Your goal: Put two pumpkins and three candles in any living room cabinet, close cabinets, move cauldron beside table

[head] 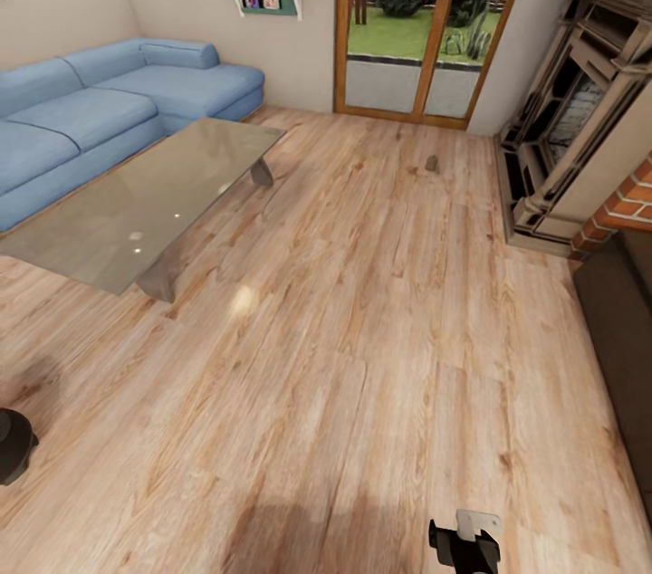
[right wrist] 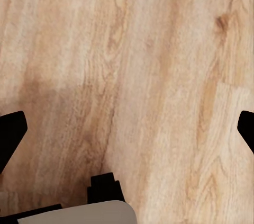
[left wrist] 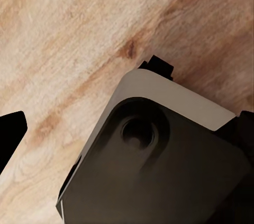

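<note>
— One candle [head: 432,163] is seen on the wooden floor [head: 362,357], well beyond the glass worktop [head: 136,203], near the fireplace [head: 580,121].
— And the grippers?
— The right gripper [right wrist: 127,128] is spread wide above bare floor; the left gripper's state cannot be told.

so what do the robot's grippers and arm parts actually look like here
Matte black fingertips at the edges of the wrist views. The right gripper is a black blocky piece with a pale grey plate. A rounded dark housing with a cream-grey rim and a circular recess shows too. No cables or markings visible.
</note>
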Tool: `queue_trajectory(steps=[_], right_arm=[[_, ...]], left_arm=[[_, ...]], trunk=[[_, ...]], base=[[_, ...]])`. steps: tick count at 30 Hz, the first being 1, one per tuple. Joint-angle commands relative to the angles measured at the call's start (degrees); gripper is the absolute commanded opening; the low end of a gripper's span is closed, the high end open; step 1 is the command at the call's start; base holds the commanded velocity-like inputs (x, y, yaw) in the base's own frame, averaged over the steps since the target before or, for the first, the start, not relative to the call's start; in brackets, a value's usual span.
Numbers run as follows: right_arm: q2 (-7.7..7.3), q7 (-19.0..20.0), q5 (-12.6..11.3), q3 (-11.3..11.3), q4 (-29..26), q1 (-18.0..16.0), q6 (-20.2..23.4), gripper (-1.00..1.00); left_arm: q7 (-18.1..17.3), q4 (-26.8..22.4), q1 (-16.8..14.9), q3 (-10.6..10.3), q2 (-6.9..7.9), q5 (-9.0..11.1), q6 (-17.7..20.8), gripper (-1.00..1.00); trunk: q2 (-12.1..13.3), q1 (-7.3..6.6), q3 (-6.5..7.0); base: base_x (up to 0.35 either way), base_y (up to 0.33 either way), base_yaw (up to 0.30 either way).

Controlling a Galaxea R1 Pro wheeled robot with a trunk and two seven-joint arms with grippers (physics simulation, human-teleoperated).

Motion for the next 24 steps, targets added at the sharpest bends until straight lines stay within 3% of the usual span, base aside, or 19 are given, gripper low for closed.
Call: queue_trajectory(steps=[1,24], right_arm=[[0.03,-0.22,-0.29,0.48,0.05,-0.02,-0.12,1.0],[0.03,-0.22,-0.28,0.48,0.05,-0.02,-0.12,1.0]], left_arm=[[0.28,0.01,-0.02,-0.49,0.02,0.43,-0.18,1.0],[0.28,0.05,-0.02,-0.49,0.06,0.43,-0.18,1.0]], trunk=[[-0.02,0.0,0.06],[-0.02,0.0,2.15]], base=[[0.0,0.0,0.062],[0.0,0.0,0.071]])
